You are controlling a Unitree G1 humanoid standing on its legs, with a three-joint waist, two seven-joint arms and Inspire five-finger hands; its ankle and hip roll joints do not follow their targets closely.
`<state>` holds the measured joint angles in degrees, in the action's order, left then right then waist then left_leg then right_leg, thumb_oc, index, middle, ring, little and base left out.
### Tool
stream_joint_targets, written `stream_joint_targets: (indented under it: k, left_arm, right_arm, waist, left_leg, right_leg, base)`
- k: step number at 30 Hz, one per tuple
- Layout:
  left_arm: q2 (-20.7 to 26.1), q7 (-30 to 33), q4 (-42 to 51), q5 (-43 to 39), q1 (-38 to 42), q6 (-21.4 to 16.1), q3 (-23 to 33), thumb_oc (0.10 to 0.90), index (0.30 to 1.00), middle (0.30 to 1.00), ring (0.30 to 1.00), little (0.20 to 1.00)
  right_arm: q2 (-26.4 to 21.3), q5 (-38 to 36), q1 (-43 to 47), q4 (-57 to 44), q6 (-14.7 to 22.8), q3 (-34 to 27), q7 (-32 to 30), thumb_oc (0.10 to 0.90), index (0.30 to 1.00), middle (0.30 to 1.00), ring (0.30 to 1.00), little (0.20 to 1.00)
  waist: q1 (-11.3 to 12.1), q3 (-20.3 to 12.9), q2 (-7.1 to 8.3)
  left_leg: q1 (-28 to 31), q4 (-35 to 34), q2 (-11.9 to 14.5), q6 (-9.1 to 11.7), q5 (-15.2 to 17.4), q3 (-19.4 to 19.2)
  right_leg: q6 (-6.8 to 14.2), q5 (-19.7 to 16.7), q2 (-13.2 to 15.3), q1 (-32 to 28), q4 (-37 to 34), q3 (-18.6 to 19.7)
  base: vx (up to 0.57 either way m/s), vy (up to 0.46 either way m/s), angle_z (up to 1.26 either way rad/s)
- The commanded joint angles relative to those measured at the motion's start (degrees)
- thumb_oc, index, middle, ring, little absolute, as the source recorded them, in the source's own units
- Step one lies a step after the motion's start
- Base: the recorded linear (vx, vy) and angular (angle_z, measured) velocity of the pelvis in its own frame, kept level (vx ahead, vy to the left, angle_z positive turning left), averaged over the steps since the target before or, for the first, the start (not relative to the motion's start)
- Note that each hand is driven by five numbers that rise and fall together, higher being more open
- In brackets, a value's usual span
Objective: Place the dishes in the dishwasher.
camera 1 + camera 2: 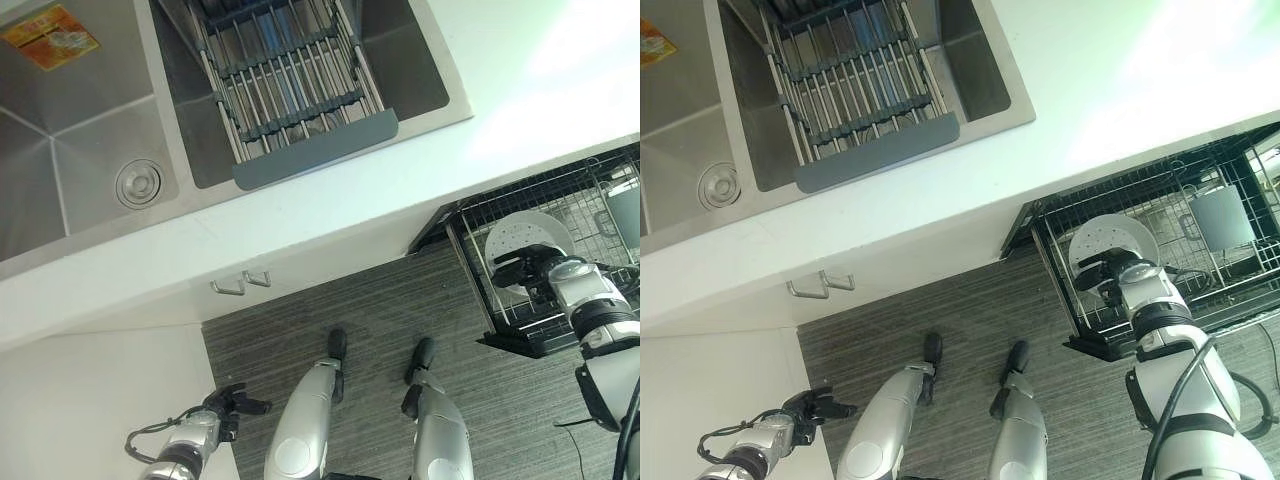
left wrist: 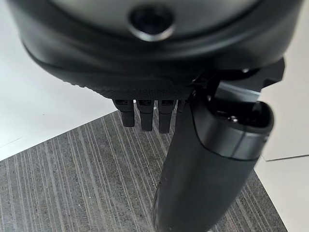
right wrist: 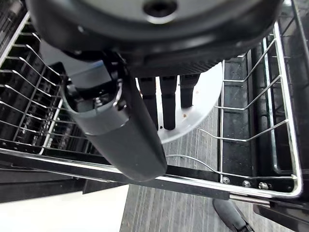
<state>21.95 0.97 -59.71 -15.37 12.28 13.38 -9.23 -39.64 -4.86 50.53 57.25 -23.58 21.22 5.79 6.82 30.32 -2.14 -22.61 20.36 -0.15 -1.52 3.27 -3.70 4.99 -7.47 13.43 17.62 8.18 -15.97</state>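
A: Where is the dish right now?

B: The white plate [image 1: 1110, 243] lies face-up in the pulled-out dishwasher rack [image 1: 1060, 245], low on the robot's right, below the white surface [image 1: 970, 215] that carries the sink [image 1: 980, 70]. A grey cup [image 1: 1220, 218] sits farther back in the same rack.

A: And the hand?

B: The right hand [image 1: 1108, 272] is right at the plate, on its near side. In the right wrist view its fingers [image 3: 167, 104] lie across the plate's face [image 3: 205, 104] with the thumb [image 3: 120, 137] on the near side. I judge they are open, not gripping the rim, though the contact itself is hidden.

A: What does the next move turn on?

B: The plate's flat face is towards the hand, its edge lying on top of the rack's wires. If it is lying steady, the fingers need only draw back towards the robot without tipping it.

A: The other arm?

B: The left hand [image 1: 232, 404] hangs idle by the floor [image 1: 380, 310], well apart, fingers relaxed and empty.
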Motion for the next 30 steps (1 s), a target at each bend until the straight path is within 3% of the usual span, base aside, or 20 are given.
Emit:
stream_joint_targets:
  k: [1, 3, 4, 5, 6, 8, 16, 20, 21, 23, 24, 27, 29, 30]
  left_arm:
    - [3.6, 2.0, -1.0, -0.7, -6.2, 1.8, -1.3, 0.8, 0.9, 0.9, 0.9, 0.9]
    - [3.2, 2.4, -0.7, -1.3, -7.5, 1.7, -0.2, 0.8, 0.9, 0.9, 0.9, 0.9]
    - [2.9, 2.4, -0.9, -1.6, -8.5, 1.2, 0.8, 0.8, 0.9, 0.9, 0.9, 0.9]
    - [2.8, 2.5, -0.8, -1.7, -8.6, 1.2, 0.9, 0.8, 0.9, 0.9, 0.9, 0.9]
    - [2.4, 2.7, -0.1, -1.6, -9.5, 1.6, 1.9, 0.8, 0.9, 0.9, 0.9, 0.9]
    - [2.2, 2.6, 0.4, -1.1, -10.2, 1.4, 2.8, 0.8, 0.9, 0.9, 0.9, 0.9]
    - [0.7, 3.0, -0.2, 0.3, -11.9, 0.5, 4.6, 0.8, 0.9, 0.9, 0.9, 0.9]
    - [-1.0, 3.1, -1.1, 0.9, -13.0, -0.2, 5.3, 0.8, 0.9, 0.9, 0.9, 0.9]
    - [-2.6, 3.3, -1.9, 1.5, -13.3, -1.0, 5.5, 0.8, 0.9, 0.9, 0.9, 0.9]
    - [-4.1, 3.4, -2.6, 1.9, -14.1, -2.4, 5.7, 0.8, 0.9, 0.9, 0.9, 0.9]
    - [-5.1, 3.1, -3.5, 2.6, -14.8, -3.5, 6.2, 0.8, 0.9, 0.9, 0.9, 0.9]
    - [-6.0, 2.7, -4.4, 3.2, -15.5, -4.5, 6.6, 0.8, 0.9, 0.9, 0.9, 0.9]
    - [-6.6, 2.1, -5.4, 3.7, -15.9, -5.0, 6.9, 0.8, 0.9, 0.9, 0.9, 0.9]
    - [-6.8, 2.0, -5.7, 3.8, -16.0, -5.1, 6.8, 0.8, 0.9, 0.9, 0.9, 0.9]
  right_arm:
    - [-3.0, -1.1, -1.6, -6.0, -0.9, -0.2, -7.2, 0.8, 0.9, 0.9, 0.9, 0.9]
    - [-4.7, -0.8, -4.0, -15.2, -1.0, -3.2, -10.0, 0.8, 0.9, 0.9, 0.9, 0.9]
    - [-5.6, 0.3, -6.3, -23.0, -2.4, -5.6, -11.1, 0.8, 0.9, 0.9, 0.9, 0.9]
    - [-5.7, 0.5, -7.0, -24.6, -3.2, -6.1, -11.1, 0.8, 0.9, 0.9, 0.9, 0.9]
    - [-6.5, 1.8, -10.8, -33.3, -6.3, -8.8, -10.5, 0.8, 0.9, 0.9, 0.9, 0.9]
    - [-6.6, 3.1, -14.6, -38.6, -7.3, -10.8, -11.2, 0.8, 0.9, 0.9, 0.9, 0.9]
    - [-6.3, 4.7, -24.9, -51.6, -3.9, -19.0, -19.7, 0.8, 0.9, 0.9, 0.9, 0.9]
    - [-5.6, 5.6, -29.8, -60.5, 9.2, -25.2, -32.0, 0.8, 0.9, 0.9, 0.9, 0.9]
    - [-3.9, 9.3, -32.5, -65.2, 16.5, -28.0, -40.2, 0.8, 0.9, 0.9, 0.9, 0.9]
    - [-2.7, 12.9, -35.4, -67.5, 24.0, -30.3, -47.6, 0.8, 0.9, 0.9, 0.9, 0.9]
    - [-2.0, 16.1, -37.6, -68.0, 29.9, -32.4, -52.6, 0.8, 0.9, 0.9, 0.9, 0.9]
    - [-1.1, 18.4, -40.6, -68.5, 37.2, -35.5, -60.9, 0.8, 0.9, 0.9, 0.9, 0.9]
    - [-0.2, 23.9, -43.2, -67.8, 42.2, -38.9, -72.5, 0.8, 0.9, 0.9, 0.9, 0.9]
    - [0.2, 23.9, -43.9, -67.2, 42.7, -39.9, -75.4, 0.8, 0.9, 0.9, 0.9, 0.9]
  waist:
    - [0.1, -2.2, -1.23]
    - [-1.4, -2.2, -0.8]
    - [-2.7, -2.3, -0.46]
    - [-2.9, -2.4, -0.4]
    - [-4.3, -2.5, 0.01]
    - [-5.2, -2.7, 0.28]
    - [-8.1, -3.5, 0.72]
    - [-9.9, -4.1, 0.21]
    - [-10.9, -4.3, -0.27]
    - [-11.6, -4.5, -0.61]
    - [-12.2, -4.8, -0.79]
    - [-13.0, -5.1, -0.87]
    - [-14.0, -5.7, -1.05]
    - [-14.3, -5.9, -1.15]
  left_leg:
    - [2.2, -3.2, 2.2, 3.2, 5.5, -2.7]
    - [2.6, -3.2, 2.4, 3.2, 5.9, -3.2]
    - [2.8, -3.2, 2.7, 3.2, 6.1, -3.8]
    - [2.8, -3.2, 2.7, 3.2, 6.2, -3.9]
    - [3.1, -3.2, 3.0, 3.2, 6.4, -4.7]
    - [3.3, -3.2, 3.3, 3.1, 6.6, -5.3]
    - [5.6, -3.2, 4.3, 2.9, 7.5, -7.1]
    - [7.2, -3.2, 4.5, 3.0, 8.1, -7.8]
    - [7.9, -3.2, 4.5, 3.0, 8.4, -8.2]
    - [8.7, -3.2, 4.3, 2.8, 8.9, -8.5]
    - [9.6, -3.2, 4.1, 2.7, 9.3, -8.8]
    - [10.7, -3.2, 3.9, 2.6, 9.7, -9.1]
    - [11.7, -3.2, 3.9, 2.6, 10.2, -9.6]
    - [12.0, -3.2, 3.9, 2.6, 10.4, -9.8]
  right_leg:
    - [4.5, 12.6, 0.8, 3.1, 9.0, 3.9]
    - [4.6, 12.6, 0.2, 3.2, 9.0, 5.1]
    - [4.6, 12.6, -0.2, 3.3, 9.0, 5.9]
    - [4.6, 12.6, -0.3, 3.3, 9.0, 6.0]
    - [4.6, 12.7, -0.7, 3.3, 9.0, 6.8]
    - [4.5, 12.7, -1.0, 3.1, 9.0, 7.1]
    - [3.8, 13.7, -2.1, 0.9, 9.0, 8.0]
    - [3.5, 14.5, -2.7, -0.3, 9.0, 9.2]
    - [3.4, 14.8, -2.9, -0.6, 9.0, 10.0]
    - [3.3, 15.2, -2.9, -1.1, 9.0, 10.7]
    - [3.2, 15.4, -2.8, -1.5, 9.0, 11.2]
    - [3.1, 15.6, -2.6, -2.1, 9.0, 11.9]
    - [3.2, 16.0, -2.6, -2.7, 9.0, 12.5]
    - [3.2, 16.1, -2.5, -2.9, 9.0, 12.7]
  base:
    - [-0.06, 0.014, -0.09]
    - [-0.07, 0.047, -0.17]
    - [-0.06, 0.055, -0.14]
    - [-0.06, 0.073, -0.32]
    - [-0.04, 0.045, -0.31]
    - [-0.04, 0.024, -0.26]
    - [0.0, -0.001, -0.14]
    - [0.04, 0.05, -0.23]
    - [0.04, 0.107, -0.27]
    - [0.05, 0.111, -0.33]
    - [0.06, 0.086, -0.3]
    - [0.05, 0.053, -0.21]
    - [0.09, 0.058, -0.09]
    - [0.13, 0.054, -0.12]
